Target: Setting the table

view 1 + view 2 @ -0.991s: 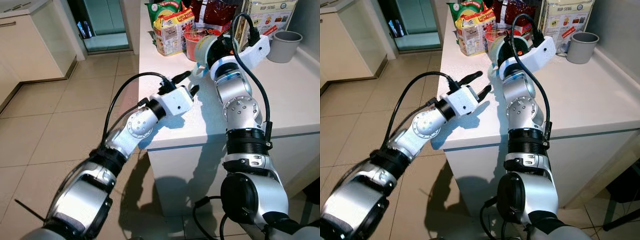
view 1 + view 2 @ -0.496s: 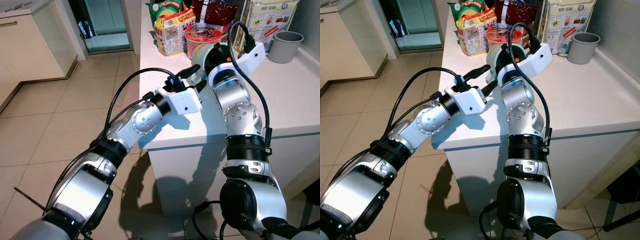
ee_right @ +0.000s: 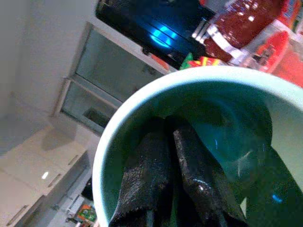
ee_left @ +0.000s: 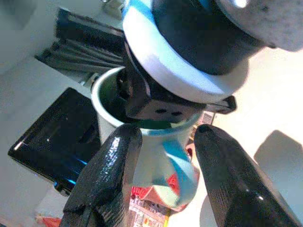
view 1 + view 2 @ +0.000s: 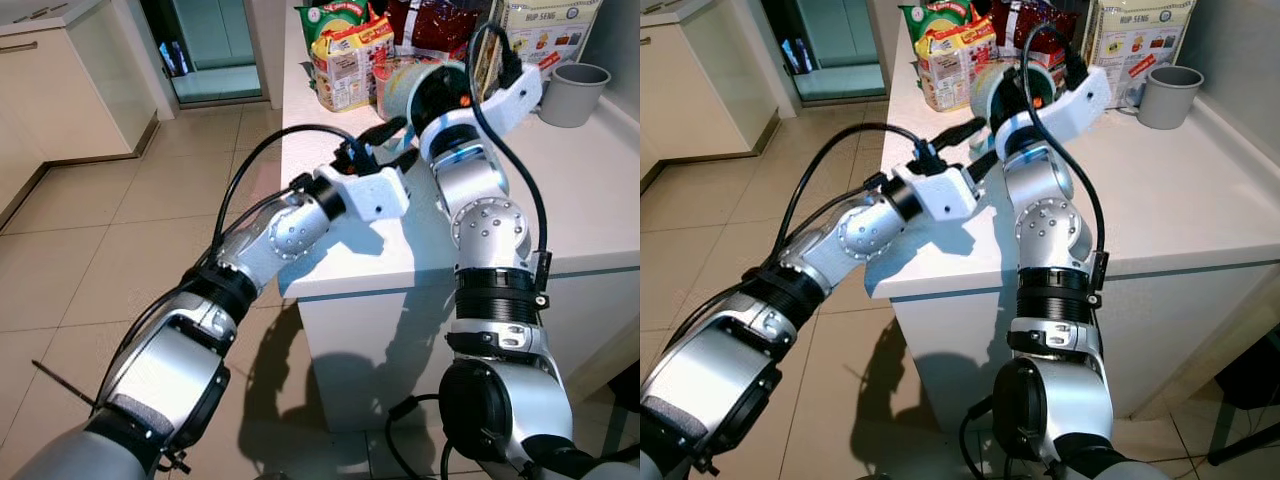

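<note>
Reaching inside the mint cup (image 3: 189,90), the right claw (image 3: 182,161) has both fingers together within the bowl, so the cup hangs tilted on them above the white bench (image 5: 590,190), near the food packets (image 5: 345,60). The left claw (image 4: 163,156), fingers apart, straddles the cup's handle without visible contact, apparently positioned to take it from outside for a handover.

Snack packets (image 5: 345,62) and a grey cup (image 5: 572,92) stand on the white counter (image 5: 590,190).
</note>
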`<state>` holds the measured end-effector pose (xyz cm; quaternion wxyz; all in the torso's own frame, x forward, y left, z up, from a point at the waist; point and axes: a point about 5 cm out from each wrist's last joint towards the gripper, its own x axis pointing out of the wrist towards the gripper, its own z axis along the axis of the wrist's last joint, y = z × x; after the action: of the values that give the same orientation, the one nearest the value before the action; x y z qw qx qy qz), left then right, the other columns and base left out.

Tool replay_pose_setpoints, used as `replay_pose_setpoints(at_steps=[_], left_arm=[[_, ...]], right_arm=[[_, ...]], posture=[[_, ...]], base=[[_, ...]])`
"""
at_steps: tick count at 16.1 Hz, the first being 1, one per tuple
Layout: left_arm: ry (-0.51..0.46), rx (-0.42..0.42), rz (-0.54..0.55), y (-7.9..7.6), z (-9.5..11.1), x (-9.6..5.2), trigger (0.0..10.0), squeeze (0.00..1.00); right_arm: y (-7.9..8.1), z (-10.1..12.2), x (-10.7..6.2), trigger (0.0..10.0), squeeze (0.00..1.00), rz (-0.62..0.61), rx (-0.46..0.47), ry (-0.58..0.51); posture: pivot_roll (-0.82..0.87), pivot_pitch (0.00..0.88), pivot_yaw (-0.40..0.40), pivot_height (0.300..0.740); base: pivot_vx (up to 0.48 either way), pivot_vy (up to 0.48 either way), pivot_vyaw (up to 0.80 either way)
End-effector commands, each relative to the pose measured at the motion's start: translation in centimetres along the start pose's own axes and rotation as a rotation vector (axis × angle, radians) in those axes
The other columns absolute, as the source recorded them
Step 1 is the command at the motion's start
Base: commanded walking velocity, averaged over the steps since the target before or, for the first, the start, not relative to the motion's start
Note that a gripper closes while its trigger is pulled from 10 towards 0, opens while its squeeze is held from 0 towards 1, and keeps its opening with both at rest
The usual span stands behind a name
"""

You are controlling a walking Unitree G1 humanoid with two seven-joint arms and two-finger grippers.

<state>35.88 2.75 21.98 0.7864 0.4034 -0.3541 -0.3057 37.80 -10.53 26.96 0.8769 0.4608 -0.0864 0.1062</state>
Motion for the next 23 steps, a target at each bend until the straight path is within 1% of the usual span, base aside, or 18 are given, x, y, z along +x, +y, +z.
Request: replay_pose_setpoints(at_steps=[1, 5, 6, 7, 8, 9, 10, 12, 13, 16, 18, 19, 20, 21, 23], left_arm=[[-0.016, 0.030, -0.001, 0.5, 0.2, 0.5, 10.0, 0.00], [-0.019, 0.032, 0.003, 0.6, 0.3, 0.6, 10.0, 0.00], [-0.019, 0.032, 0.004, 0.6, 0.3, 0.6, 10.0, 0.00], [-0.018, 0.032, 0.005, 0.6, 0.2, 0.6, 10.0, 0.00], [-0.018, 0.031, 0.006, 0.6, 0.2, 0.6, 10.0, 0.00], [-0.018, 0.030, 0.005, 0.6, 0.2, 0.6, 10.0, 0.00], [-0.018, 0.030, 0.004, 0.6, 0.2, 0.6, 10.0, 0.00], [-0.017, 0.028, 0.003, 0.6, 0.2, 0.5, 10.0, 0.00], [-0.016, 0.028, 0.004, 0.6, 0.1, 0.5, 10.0, 0.00], [-0.018, 0.026, 0.008, 0.6, 0.2, 0.6, 10.0, 0.00], [-0.015, 0.025, 0.007, 0.6, 0.1, 0.6, 10.0, 0.00], [-0.012, 0.025, 0.006, 0.6, 0.0, 0.6, 10.0, 0.00], [-0.009, 0.023, 0.003, 0.5, 0.0, 0.4, 10.0, 0.00], [-0.008, 0.021, -0.001, 0.4, -0.1, 0.4, 10.0, 0.00], [-0.001, 0.010, -0.003, 0.2, -0.2, 0.3, 10.0, 0.00]], right_arm=[[1.1, -1.0, -0.2, 10.0, 0.00, 0.044, 0.028, 0.028], [0.8, -0.1, -0.1, 10.0, 0.00, 0.021, -0.003, -0.045], [0.2, 0.5, -0.1, 10.0, 0.00, -0.022, 0.026, -0.086], [-1.8, 1.6, 0.0, 10.0, 0.00, -0.157, 0.119, -0.149], [-2.4, 1.8, 0.0, 10.0, 0.00, -0.202, 0.152, -0.162], [-2.9, 1.9, 0.0, 10.0, 0.00, -0.231, 0.157, -0.164], [-2.8, 1.7, 0.0, 10.0, 0.00, -0.225, 0.120, -0.157], [-2.6, 1.5, 0.0, 10.0, 0.00, -0.208, 0.085, -0.145], [-2.5, 1.3, 0.0, 10.0, 0.00, -0.200, 0.077, -0.142], [-1.8, 1.2, 0.1, 10.0, 0.00, -0.170, 0.096, -0.140], [-1.0, 1.0, 0.2, 10.0, 0.00, -0.114, 0.074, -0.121], [-0.7, 0.9, 0.2, 10.0, 0.00, -0.090, 0.050, -0.111], [-0.4, 0.4, 0.2, 10.0, 0.00, -0.053, -0.024, -0.087], [-0.5, 0.0, 0.2, 10.0, 0.00, -0.039, -0.042, -0.069], [-0.7, -0.1, 0.2, 10.0, 0.00, -0.049, -0.033, -0.065]], posture=[[0.04, 0.000, 0.076, 0.740], [0.04, 0.000, 0.077, 0.740], [0.04, 0.000, 0.076, 0.740], [0.04, 0.000, 0.075, 0.740], [0.04, 0.000, 0.075, 0.740], [0.04, 0.000, 0.075, 0.740], [0.04, 0.000, 0.075, 0.740], [0.04, 0.000, 0.075, 0.740], [0.04, 0.000, 0.074, 0.740], [0.04, 0.000, 0.075, 0.740], [0.04, 0.000, 0.076, 0.740], [0.04, 0.000, 0.076, 0.740], [0.04, 0.000, 0.074, 0.740], [0.04, 0.000, 0.074, 0.740], [0.04, 0.000, 0.075, 0.740]], base=[[0.000, 0.000, 0.00], [0.000, 0.000, 0.00], [0.000, 0.000, 0.00], [0.000, 0.000, 0.00], [0.000, 0.000, 0.00], [0.000, 0.000, 0.00], [0.000, 0.000, 0.00], [0.000, 0.000, 0.00], [0.000, 0.000, 0.00], [0.000, 0.000, 0.00], [0.000, 0.000, 0.00], [0.000, 0.000, 0.00], [0.000, 0.000, 0.00], [0.000, 0.000, 0.00], [0.000, 0.000, 0.00]])
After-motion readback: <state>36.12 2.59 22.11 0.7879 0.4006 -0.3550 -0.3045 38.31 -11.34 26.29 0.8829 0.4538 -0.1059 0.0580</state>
